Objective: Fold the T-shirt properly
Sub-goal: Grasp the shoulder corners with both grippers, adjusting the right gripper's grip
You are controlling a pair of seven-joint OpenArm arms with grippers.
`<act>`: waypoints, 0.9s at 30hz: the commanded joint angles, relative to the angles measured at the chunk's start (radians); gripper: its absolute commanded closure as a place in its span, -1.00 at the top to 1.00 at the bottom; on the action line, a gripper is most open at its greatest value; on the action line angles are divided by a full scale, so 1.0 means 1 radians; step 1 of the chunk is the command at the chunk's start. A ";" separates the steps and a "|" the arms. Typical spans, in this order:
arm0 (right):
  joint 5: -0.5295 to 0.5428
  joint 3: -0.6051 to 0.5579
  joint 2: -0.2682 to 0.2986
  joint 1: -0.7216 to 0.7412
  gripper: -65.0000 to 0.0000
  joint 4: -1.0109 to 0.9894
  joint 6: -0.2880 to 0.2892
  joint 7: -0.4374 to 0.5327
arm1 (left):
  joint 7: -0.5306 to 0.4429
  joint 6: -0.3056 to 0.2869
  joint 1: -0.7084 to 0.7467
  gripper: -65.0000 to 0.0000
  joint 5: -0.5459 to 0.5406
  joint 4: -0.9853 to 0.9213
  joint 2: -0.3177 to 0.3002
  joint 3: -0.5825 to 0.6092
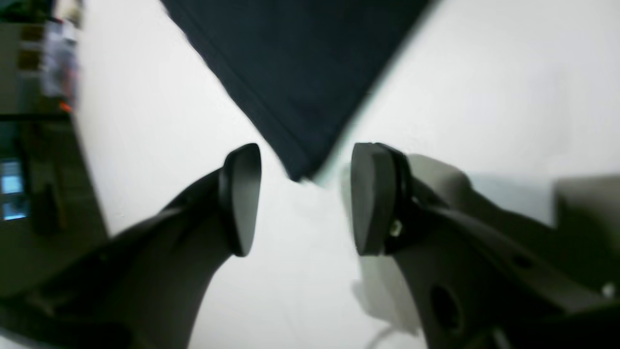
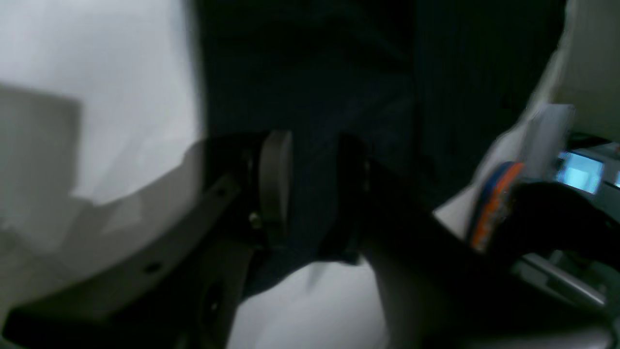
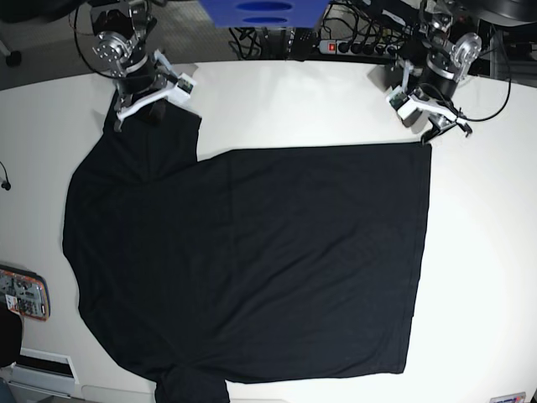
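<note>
While the plain black short-sleeved cloth T-shirt lies spread flat on the white matte surface, both arms sit at its far edge — one at each upper corner in the base view.

Garment: covers most of the surface. Straight hem side runs down the base view's right; one sleeve reaches up toward the view's upper left, a second sleeve shows at the bottom edge. Fabric mostly smooth, with faint creases only.

Left end effector: released. Left wrist view shows the two dark oval pads well apart, with white surface between them. A pointed corner of the T-shirt ends just ahead of the gap, roughly centred between the pads; no contact visible. In the base view this end effector is at the shirt's upper right corner.

Right end effector: fingers stand a little apart, with dark cloth filling the gap between them — the view is dim and blurred, so it cannot be told whether the fabric is clamped or the jaws merely straddle it. In the base view this end effector is over the upper left sleeve.

Also noted: an orange-edged flat device on the surface at the base view's left edge, just beside the shirt.
</note>
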 commanded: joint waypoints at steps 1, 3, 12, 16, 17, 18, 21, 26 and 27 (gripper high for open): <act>-0.002 0.002 0.004 -0.008 -0.51 0.027 -0.019 0.007 | -0.017 0.019 0.001 -0.08 -0.005 0.026 -0.005 0.011; 0.012 0.002 0.004 -0.045 -0.51 0.027 -0.019 0.007 | -0.017 0.019 0.003 -0.08 -0.005 0.026 -0.007 0.020; 0.173 0.004 0.007 -0.169 -0.50 0.024 -0.019 0.007 | -0.017 0.019 0.001 -0.08 -0.005 0.024 -0.007 0.023; 0.173 0.004 0.007 -0.125 -0.51 0.018 -0.019 0.007 | -0.017 0.019 0.001 -0.08 -0.005 0.024 -0.007 0.023; 0.173 0.004 0.007 -0.100 -0.51 0.016 -0.019 0.007 | -0.017 0.019 0.000 -0.08 -0.005 0.024 -0.007 0.023; 0.173 0.004 0.007 -0.070 -0.51 0.015 -0.019 0.006 | -0.017 0.019 -0.002 -0.08 -0.005 0.024 -0.007 0.023; 0.171 0.004 0.007 -0.008 -0.51 0.005 -0.019 0.006 | -0.015 0.019 -0.004 -0.08 0.000 0.024 -0.007 0.023; 0.168 0.008 0.009 -0.010 -0.51 -0.036 -0.019 0.006 | -0.014 0.019 -0.002 -0.08 -0.001 0.024 -0.008 0.017; 0.167 0.005 0.009 -0.016 -0.51 -0.031 -0.019 0.006 | -0.012 0.019 -0.002 -0.08 -0.001 0.024 -0.008 0.017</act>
